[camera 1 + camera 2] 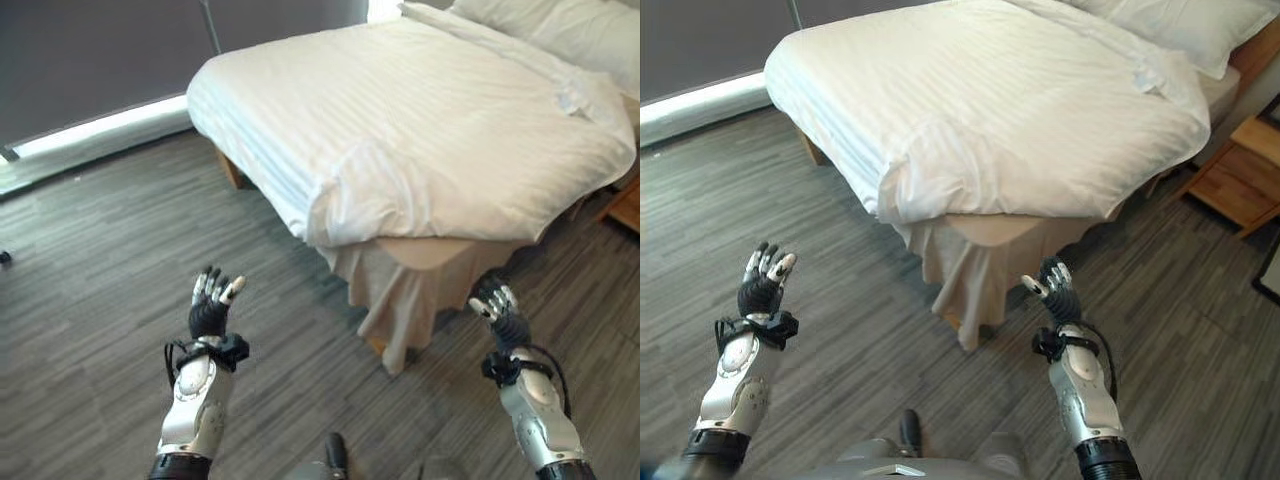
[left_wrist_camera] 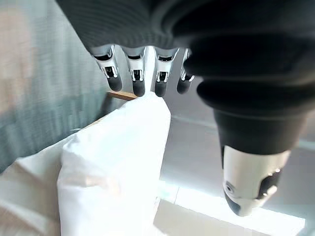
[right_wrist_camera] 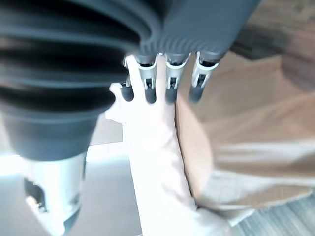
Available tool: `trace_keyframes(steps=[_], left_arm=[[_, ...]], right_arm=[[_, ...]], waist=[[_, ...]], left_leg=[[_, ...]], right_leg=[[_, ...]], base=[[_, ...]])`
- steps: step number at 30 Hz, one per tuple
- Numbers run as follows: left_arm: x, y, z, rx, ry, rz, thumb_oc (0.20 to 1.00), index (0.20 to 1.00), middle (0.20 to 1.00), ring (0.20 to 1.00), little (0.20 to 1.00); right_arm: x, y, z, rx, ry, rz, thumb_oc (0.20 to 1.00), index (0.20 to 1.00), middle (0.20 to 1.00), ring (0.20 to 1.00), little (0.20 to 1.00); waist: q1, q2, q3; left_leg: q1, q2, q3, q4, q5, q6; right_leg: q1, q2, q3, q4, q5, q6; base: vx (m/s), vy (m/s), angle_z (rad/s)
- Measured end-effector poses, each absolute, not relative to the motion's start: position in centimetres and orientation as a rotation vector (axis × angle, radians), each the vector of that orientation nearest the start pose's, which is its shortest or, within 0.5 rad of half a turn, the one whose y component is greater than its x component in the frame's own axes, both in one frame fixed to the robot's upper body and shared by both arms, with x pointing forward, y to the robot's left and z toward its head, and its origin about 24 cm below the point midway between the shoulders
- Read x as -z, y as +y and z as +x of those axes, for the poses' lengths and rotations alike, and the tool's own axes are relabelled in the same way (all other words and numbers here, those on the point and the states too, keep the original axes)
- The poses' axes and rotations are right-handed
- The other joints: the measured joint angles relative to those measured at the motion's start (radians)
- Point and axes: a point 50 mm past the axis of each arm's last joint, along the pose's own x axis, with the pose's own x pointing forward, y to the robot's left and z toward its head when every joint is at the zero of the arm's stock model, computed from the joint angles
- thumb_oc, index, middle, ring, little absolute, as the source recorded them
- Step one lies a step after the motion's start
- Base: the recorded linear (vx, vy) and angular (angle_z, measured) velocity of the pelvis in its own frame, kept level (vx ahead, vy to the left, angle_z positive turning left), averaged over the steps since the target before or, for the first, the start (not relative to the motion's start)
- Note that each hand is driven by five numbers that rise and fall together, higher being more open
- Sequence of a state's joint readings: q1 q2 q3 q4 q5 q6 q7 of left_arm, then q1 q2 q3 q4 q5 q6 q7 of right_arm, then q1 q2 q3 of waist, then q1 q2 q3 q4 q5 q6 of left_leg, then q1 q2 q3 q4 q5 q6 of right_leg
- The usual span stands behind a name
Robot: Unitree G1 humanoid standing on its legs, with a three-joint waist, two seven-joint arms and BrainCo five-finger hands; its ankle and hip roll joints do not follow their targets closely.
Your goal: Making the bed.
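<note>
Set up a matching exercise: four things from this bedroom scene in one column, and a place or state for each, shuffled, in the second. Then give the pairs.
Things:
1. white duvet
2. beige bed skirt
3. left hand
4. pillow

Places or states:
A. raised over the grey floor, fingers open, holding nothing
B. at the far head end of the bed
C. hanging below the near bed corner
D. spread over the mattress top

Pairs: 1-D, 2-C, 3-A, 4-B
</note>
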State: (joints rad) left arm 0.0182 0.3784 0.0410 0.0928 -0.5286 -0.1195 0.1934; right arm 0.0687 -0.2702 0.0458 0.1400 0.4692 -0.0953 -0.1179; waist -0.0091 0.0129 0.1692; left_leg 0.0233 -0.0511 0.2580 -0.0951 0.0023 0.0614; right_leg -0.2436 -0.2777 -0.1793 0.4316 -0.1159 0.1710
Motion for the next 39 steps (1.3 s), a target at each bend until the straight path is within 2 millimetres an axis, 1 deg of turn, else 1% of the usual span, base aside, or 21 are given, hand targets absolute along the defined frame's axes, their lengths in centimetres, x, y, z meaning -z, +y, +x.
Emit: trace_keyframes(steps=[1, 3, 5, 7, 8, 9, 11, 13, 14, 15, 16, 19, 22, 25, 26, 27, 28, 29, 32, 35, 39], left_arm=[[-5.0, 24.9, 24.6, -0.271, -0.034, -0.128, 1.000, 1.000, 1.000, 1.000, 1.000], [-4.8, 24.8, 24.6, -0.261, -0.023, -0.101, 1.000, 1.000, 1.000, 1.000, 1.000], [-4.5, 24.9, 24.8, -0.233, 0.007, -0.009, 1.000, 1.000, 1.000, 1.000, 1.000], [-4.5, 25.2, 24.7, -0.218, 0.015, 0.040, 1.000, 1.000, 1.000, 1.000, 1.000], [-5.0, 26.3, 24.6, -0.219, 0.022, 0.105, 1.000, 1.000, 1.000, 1.000, 1.000], [-5.4, 27.0, 24.6, -0.228, 0.014, 0.151, 1.000, 1.000, 1.000, 1.000, 1.000], [-6.1, 28.0, 24.5, -0.248, 0.001, 0.187, 1.000, 1.000, 1.000, 1.000, 1.000], [-6.5, 28.3, 24.6, -0.244, -0.008, 0.226, 1.000, 1.000, 1.000, 1.000, 1.000], [-6.6, 28.2, 24.7, -0.238, -0.013, 0.237, 1.000, 1.000, 1.000, 1.000, 1.000], [-6.9, 28.2, 24.9, -0.223, -0.022, 0.277, 1.000, 1.000, 1.000, 1.000, 1.000], [-7.1, 28.2, 25.1, -0.222, -0.027, 0.293, 1.000, 1.000, 1.000, 1.000, 1.000], [-7.5, 28.1, 25.4, -0.220, -0.044, 0.315, 1.000, 1.000, 1.000, 1.000, 1.000], [-7.3, 27.8, 25.4, -0.219, -0.041, 0.289, 1.000, 1.000, 1.000, 1.000, 1.000], [-6.4, 26.7, 25.4, -0.205, -0.027, 0.237, 1.000, 1.000, 1.000, 1.000, 1.000], [-6.0, 26.1, 25.4, -0.195, -0.020, 0.180, 1.000, 1.000, 1.000, 1.000, 1.000], [-6.0, 26.1, 25.4, -0.195, -0.020, 0.180, 1.000, 1.000, 1.000, 1.000, 1.000], [-5.6, 26.0, 25.2, -0.200, -0.012, 0.135, 1.000, 1.000, 1.000, 1.000, 1.000], [-4.9, 25.3, 25.1, -0.207, -0.003, 0.071, 1.000, 1.000, 1.000, 1.000, 1.000], [-4.0, 25.4, 24.4, -0.216, 0.034, 0.068, 1.000, 1.000, 1.000, 1.000, 1.000], [-3.6, 25.6, 23.9, -0.225, 0.051, 0.070, 1.000, 1.000, 1.000, 1.000, 1.000], [-4.7, 26.0, 24.6, -0.215, 0.021, 0.103, 1.000, 1.000, 1.000, 1.000, 1.000]], right_arm=[[0.0, -21.2, 22.6, 0.170, 0.168, 0.186, 1.000, 1.000, 1.000, 1.000, 1.000], [1.0, -21.4, 21.6, 0.184, 0.216, 0.187, 1.000, 1.000, 1.000, 1.000, 1.000], [2.0, -21.6, 20.6, 0.195, 0.263, 0.196, 1.000, 1.000, 1.000, 1.000, 1.000], [2.2, -22.1, 20.4, 0.200, 0.270, 0.195, 1.000, 1.000, 1.000, 1.000, 1.000], [2.1, -22.6, 20.9, 0.212, 0.267, 0.190, 1.000, 1.000, 1.000, 1.000, 1.000], [2.0, -22.7, 21.1, 0.218, 0.263, 0.190, 1.000, 1.000, 1.000, 1.000, 1.000], [1.4, -22.9, 21.8, 0.207, 0.236, 0.178, 1.000, 1.000, 1.000, 1.000, 1.000], [1.0, -23.4, 22.0, 0.197, 0.227, 0.157, 1.000, 1.000, 1.000, 1.000, 1.000], [1.0, -23.6, 22.0, 0.200, 0.223, 0.157, 1.000, 1.000, 1.000, 1.000, 1.000], [1.0, -23.8, 21.7, 0.209, 0.223, 0.158, 1.000, 1.000, 1.000, 1.000, 1.000], [1.0, -24.2, 21.4, 0.205, 0.224, 0.146, 1.000, 1.000, 1.000, 1.000, 1.000], [2.0, -24.3, 20.4, 0.208, 0.277, 0.152, 1.000, 1.000, 1.000, 1.000, 1.000], [2.4, -24.4, 19.7, 0.220, 0.297, 0.161, 1.000, 1.000, 1.000, 1.000, 1.000], [2.7, -24.4, 19.3, 0.226, 0.311, 0.172, 1.000, 1.000, 1.000, 1.000, 1.000], [2.2, -24.4, 19.9, 0.218, 0.287, 0.170, 1.000, 1.000, 1.000, 1.000, 1.000], [2.2, -24.4, 19.9, 0.218, 0.287, 0.170, 1.000, 1.000, 1.000, 1.000, 1.000], [2.3, -24.7, 19.7, 0.197, 0.302, 0.143, 1.000, 1.000, 1.000, 1.000, 1.000], [3.0, -25.8, 19.0, 0.191, 0.358, 0.099, 1.000, 1.000, 1.000, 1.000, 1.000], [3.2, -26.8, 18.5, 0.232, 0.379, 0.091, 1.000, 1.000, 1.000, 1.000, 1.000], [3.0, -27.0, 18.7, 0.234, 0.372, 0.093, 1.000, 1.000, 1.000, 1.000, 1.000], [3.2, -26.7, 18.7, 0.210, 0.377, 0.095, 1.000, 1.000, 1.000, 1.000, 1.000]], waist=[[-0.019, 0.005, 0.000], [-0.039, -0.005, -0.004], [-0.044, -0.024, -0.017], [-0.037, -0.035, -0.029], [-0.037, -0.046, -0.041], [-0.036, -0.052, -0.052], [-0.036, -0.042, -0.055], [-0.038, -0.017, -0.060], [-0.039, -0.021, -0.058], [-0.045, -0.029, -0.066], [-0.053, 0.001, -0.070], [-0.062, 0.000, -0.067], [-0.070, 0.001, -0.063], [-0.070, 0.002, -0.062], [-0.069, 0.026, -0.027], [-0.069, 0.026, -0.027], [-0.052, 0.027, -0.026], [-0.038, 0.028, -0.024], [-0.016, 0.023, -0.019], [0.000, 0.021, -0.015], [-0.001, 0.017, -0.009]], left_leg=[[0.003, -0.016, -0.018, 0.002, -0.004, 0.004], [0.029, -0.026, -0.029, 0.003, -0.017, 0.013], [0.064, -0.030, -0.027, 0.003, -0.023, 0.009], [0.086, -0.029, -0.026, 0.003, -0.036, -0.012], [0.105, -0.028, -0.026, 0.003, -0.046, -0.028], [0.112, -0.028, -0.025, 0.003, -0.052, -0.036], [0.128, -0.017, -0.017, 0.003, -0.058, -0.046], [0.133, 0.008, -0.008, 0.021, -0.066, -0.059], [0.118, 0.013, -0.003, 0.064, -0.077, -0.074], [0.092, 0.036, 0.006, 0.081, -0.089, -0.079], [0.092, 0.084, 0.000, 0.048, -0.088, -0.094], [0.105, 0.101, 0.008, 0.019, -0.070, -0.110], [0.103, 0.112, 0.032, 0.003, -0.057, -0.112], [0.098, 0.114, 0.037, 0.002, -0.057, -0.112], [0.098, 0.116, 0.036, 0.002, -0.058, -0.112], [0.098, 0.116, 0.036, 0.002, -0.058, -0.112], [0.103, 0.115, 0.024, 0.003, -0.057, -0.111], [0.110, 0.115, 0.000, 0.007, -0.057, -0.111], [0.103, 0.115, -0.023, 0.011, -0.057, -0.111], [0.103, 0.114, -0.029, 0.011, -0.056, -0.111], [0.101, 0.112, -0.026, 0.009, -0.056, -0.111]], right_leg=[[-0.012, 0.018, -0.008, -0.201, 0.066, -0.002], [-0.008, 0.043, 0.000, -0.275, 0.141, -0.003], [0.042, 0.082, 0.007, -0.317, 0.210, -0.032], [0.095, 0.094, 0.001, -0.369, 0.234, -0.049], [0.150, 0.098, -0.004, -0.448, 0.259, -0.067], [0.176, 0.101, 0.003, -0.490, 0.271, -0.073], [0.212, 0.120, 0.012, -0.537, 0.265, -0.070], [0.223, 0.143, 0.020, -0.532, 0.261, -0.076], [0.233, 0.140, 0.026, -0.532, 0.255, -0.086], [0.232, 0.143, 0.046, -0.533, 0.221, -0.090], [0.229, 0.178, 0.040, -0.537, 0.203, -0.081], [0.222, 0.197, 0.040, -0.538, 0.196, -0.088], [0.206, 0.199, 0.010, -0.538, 0.196, -0.089], [0.196, 0.203, 0.013, -0.538, 0.206, -0.094], [0.197, 0.206, 0.014, -0.538, 0.211, -0.097], [0.197, 0.206, 0.014, -0.538, 0.211, -0.097], [0.200, 0.206, 0.016, -0.538, 0.211, -0.098], [0.216, 0.204, 0.006, -0.539, 0.212, -0.105], [0.218, 0.203, -0.006, -0.539, 0.204, -0.099], [0.219, 0.202, -0.008, -0.539, 0.205, -0.099], [0.215, 0.201, -0.004, -0.539, 0.205, -0.099]], base=[[0.13, -0.053, 0.56], [0.12, -0.065, 0.51], [0.15, -0.081, 0.58], [0.17, -0.084, 0.35], [0.13, -0.060, 0.07], [0.13, -0.060, -0.03], [0.08, -0.044, -0.19], [0.05, -0.028, -0.15], [0.09, -0.055, -0.09], [0.09, -0.055, -0.06], [0.07, -0.055, -0.18], [0.04, -0.033, -0.09], [0.03, -0.021, -0.16], [0.03, 0.001, -0.12], [0.03, -0.029, -0.07], [0.03, -0.058, -0.05], [0.04, -0.104, 0.11], [0.03, -0.085, 0.20], [0.02, -0.044, 0.18], [0.04, -0.018, 0.05], [0.05, 0.019, -0.02]])
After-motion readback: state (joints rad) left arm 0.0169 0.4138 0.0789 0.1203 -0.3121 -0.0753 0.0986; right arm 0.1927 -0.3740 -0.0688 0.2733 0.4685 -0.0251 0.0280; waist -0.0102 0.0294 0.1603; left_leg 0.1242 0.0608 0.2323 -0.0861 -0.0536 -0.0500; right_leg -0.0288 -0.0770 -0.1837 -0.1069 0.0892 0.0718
